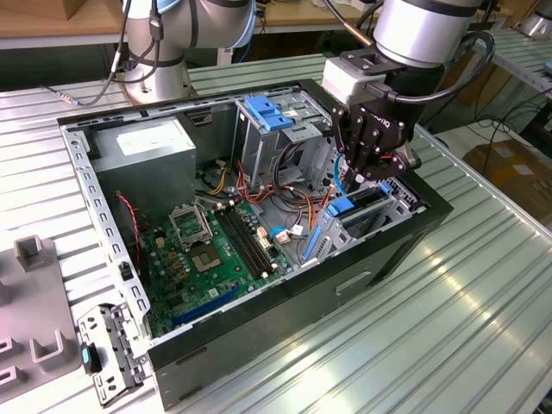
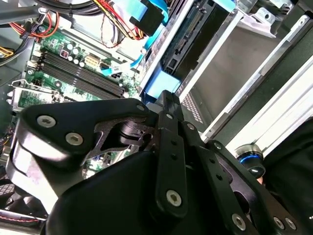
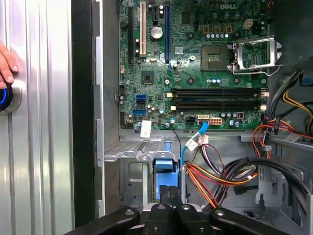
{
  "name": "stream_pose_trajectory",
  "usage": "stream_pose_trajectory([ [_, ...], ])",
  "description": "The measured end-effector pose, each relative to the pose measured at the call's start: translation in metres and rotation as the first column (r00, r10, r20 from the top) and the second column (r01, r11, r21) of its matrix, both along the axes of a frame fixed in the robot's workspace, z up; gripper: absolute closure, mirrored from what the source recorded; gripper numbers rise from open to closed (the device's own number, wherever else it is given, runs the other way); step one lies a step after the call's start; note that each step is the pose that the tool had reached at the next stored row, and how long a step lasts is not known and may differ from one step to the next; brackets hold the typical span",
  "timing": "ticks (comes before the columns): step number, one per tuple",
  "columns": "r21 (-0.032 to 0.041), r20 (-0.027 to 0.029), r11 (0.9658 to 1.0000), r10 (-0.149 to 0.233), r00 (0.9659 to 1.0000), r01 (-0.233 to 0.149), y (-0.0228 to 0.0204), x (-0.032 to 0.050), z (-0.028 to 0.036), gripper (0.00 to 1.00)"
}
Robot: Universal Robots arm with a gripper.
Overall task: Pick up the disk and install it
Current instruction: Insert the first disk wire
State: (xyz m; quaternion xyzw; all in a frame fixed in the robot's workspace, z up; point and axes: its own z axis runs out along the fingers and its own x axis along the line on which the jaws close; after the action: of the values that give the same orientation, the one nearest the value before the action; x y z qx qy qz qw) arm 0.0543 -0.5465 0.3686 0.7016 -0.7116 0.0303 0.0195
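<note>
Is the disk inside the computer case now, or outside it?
Inside. In the exterior view the blue-edged disk sits in the drive cage just below the gripper; fully seated, cannot tell.

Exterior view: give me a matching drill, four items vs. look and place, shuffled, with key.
1 disk
2 motherboard
3 power supply
4 end effector

A grey box, corner of the case at the exterior view's left
B black, just above the disk
C green, flat on the case floor
D blue bracket, slotted at the case's end at the exterior view's right

Pairs: 1-D, 2-C, 3-A, 4-B
</note>
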Motion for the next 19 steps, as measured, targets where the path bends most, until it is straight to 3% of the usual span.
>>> stream_pose_trajectory([
  [4, -0.0024, 0.0, 1.0, 0.0, 1.0, 0.0, 0.0, 0.0, -0.0001, 0.89],
  [7, -0.0024, 0.0, 1.0, 0.001, 1.0, -0.001, 0.0001, 0.0051, -0.0002, 0.89],
  [17, -0.0024, 0.0001, 1.0, 0.002, 1.0, -0.002, 0.0007, 0.0393, -0.001, 0.89],
  [19, -0.0025, 0.0, 1.0, 0.006, 1.0, -0.006, 0.0007, 0.0411, -0.001, 0.89],
])
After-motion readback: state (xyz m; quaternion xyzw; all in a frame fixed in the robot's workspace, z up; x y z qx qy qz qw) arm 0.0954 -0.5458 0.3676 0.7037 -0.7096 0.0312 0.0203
